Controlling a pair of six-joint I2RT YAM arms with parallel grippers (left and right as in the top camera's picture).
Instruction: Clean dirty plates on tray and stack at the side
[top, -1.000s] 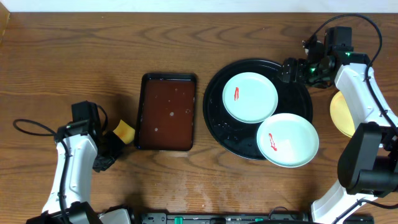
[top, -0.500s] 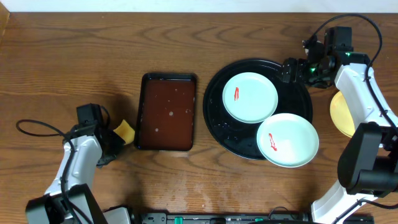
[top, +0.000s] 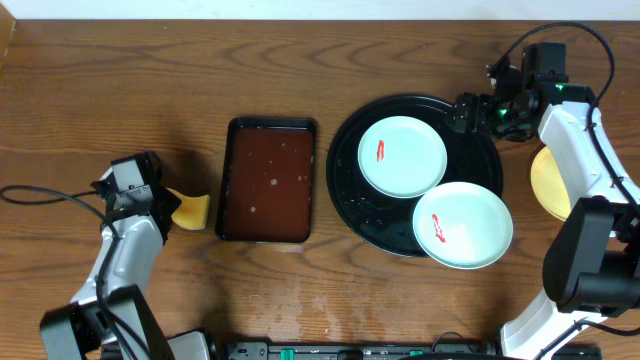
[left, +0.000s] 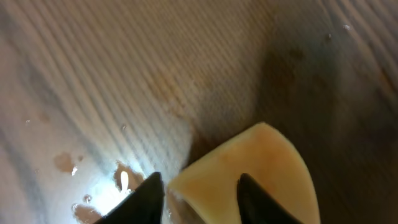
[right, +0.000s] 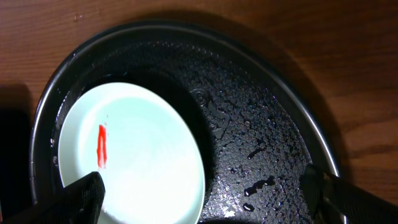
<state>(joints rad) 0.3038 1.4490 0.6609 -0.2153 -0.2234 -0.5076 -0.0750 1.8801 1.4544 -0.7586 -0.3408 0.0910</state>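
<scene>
overhead, the black tray (top: 345, 190) sits right of centre on the wooden table (top: 120, 90), its glossy floor beaded with water. two mint plates lie on it: the upper plate (top: 402, 156) rests wholly inside the rim, while the lower plate (top: 462, 225) overhangs the tray's lower right edge. each carries a short red smear. a yellow plate (top: 545, 185) lies off the tray on the wood at the far right, partly hidden behind the right arm.

just left of the black tray, with a narrow strip of wood between them, is a brown rectangular tray (top: 268, 180) with wet specks on it. bare wood runs across the back of the table and into the back left corner. the front edge is crowded by the arm bases.

the right arm reaches in from the right edge and bends back toward the tray's upper right rim, where the right gripper (top: 470, 112) hangs. from its wrist camera i see the fingers (right: 81, 199) spread wide over the tray's floor with nothing between them.

the left arm is folded low near the front left, its left gripper (top: 165, 205) pointing at a yellow sponge (top: 190, 211) that lies just beside the brown tray. up close the jaws stand parted astride the sponge's corner, a sliver of damp wood showing beside one finger (left: 149, 198), so i read it as released.
</scene>
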